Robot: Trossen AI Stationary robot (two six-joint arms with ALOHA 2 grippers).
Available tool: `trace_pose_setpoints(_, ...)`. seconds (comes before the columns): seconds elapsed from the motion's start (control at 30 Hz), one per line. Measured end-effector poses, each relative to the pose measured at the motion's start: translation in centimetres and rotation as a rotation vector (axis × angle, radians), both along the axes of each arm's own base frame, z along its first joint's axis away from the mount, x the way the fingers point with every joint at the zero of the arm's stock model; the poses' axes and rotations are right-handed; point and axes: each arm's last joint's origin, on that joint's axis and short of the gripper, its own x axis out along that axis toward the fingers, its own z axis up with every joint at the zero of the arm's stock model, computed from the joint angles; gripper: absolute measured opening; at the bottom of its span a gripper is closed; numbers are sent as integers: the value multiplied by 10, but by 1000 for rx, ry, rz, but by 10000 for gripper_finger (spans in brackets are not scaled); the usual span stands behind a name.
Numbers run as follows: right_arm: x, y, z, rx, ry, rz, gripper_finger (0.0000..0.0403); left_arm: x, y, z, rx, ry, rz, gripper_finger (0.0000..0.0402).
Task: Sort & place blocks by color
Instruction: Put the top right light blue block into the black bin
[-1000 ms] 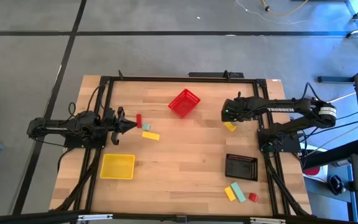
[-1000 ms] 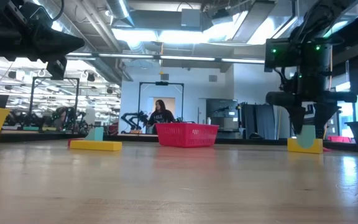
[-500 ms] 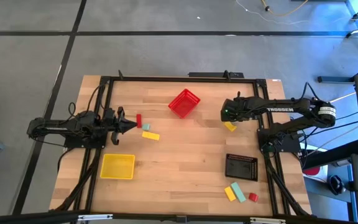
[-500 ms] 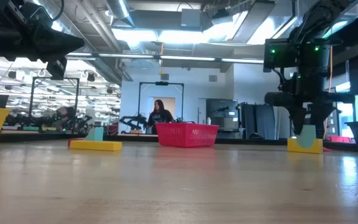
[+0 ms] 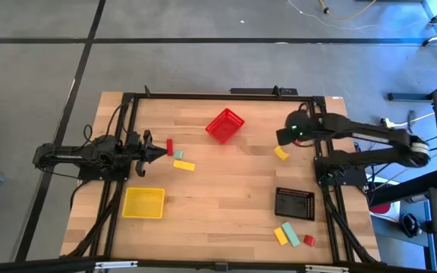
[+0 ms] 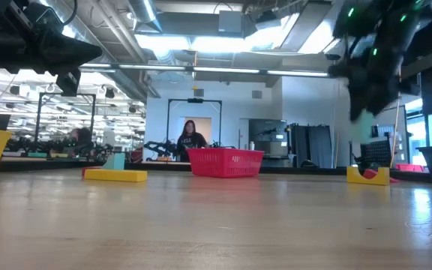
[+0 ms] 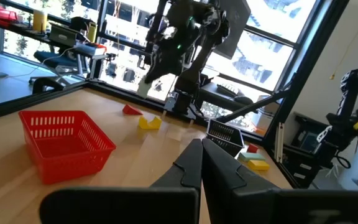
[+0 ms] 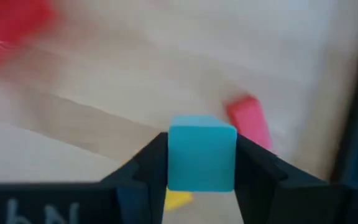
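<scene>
Fingers of the right gripper are clamped on a pale mint block, one on each side of it, and hold it clear of the table. From above, this gripper sits near the table's far right part, just above a yellow block. A small red block lies just beside that yellow one.

Further out, a red bin stands tilted near the far middle, a black bin on the near right, and a yellow bin on the near left. By the near right corner lie three blocks close together: yellow, mint and red.

Over at the left edge the left gripper waits with its fingers pressed together, holding nothing. Just beyond its tip lie a red block, a mint block and a yellow block.
</scene>
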Motion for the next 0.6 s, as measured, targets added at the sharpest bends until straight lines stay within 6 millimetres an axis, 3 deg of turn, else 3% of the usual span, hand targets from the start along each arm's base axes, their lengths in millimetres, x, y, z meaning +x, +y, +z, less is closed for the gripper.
trace_pose_setpoints(0.3, -7, 18, 57, -245, -521, 326, 136, 0, 0, 0, 0, 0, 0, 0)
trace_pose_setpoints(0.6, 9, 27, 86, -334, -831, 615, 136, 0, -1, 2, -115, -24, -40, 0)
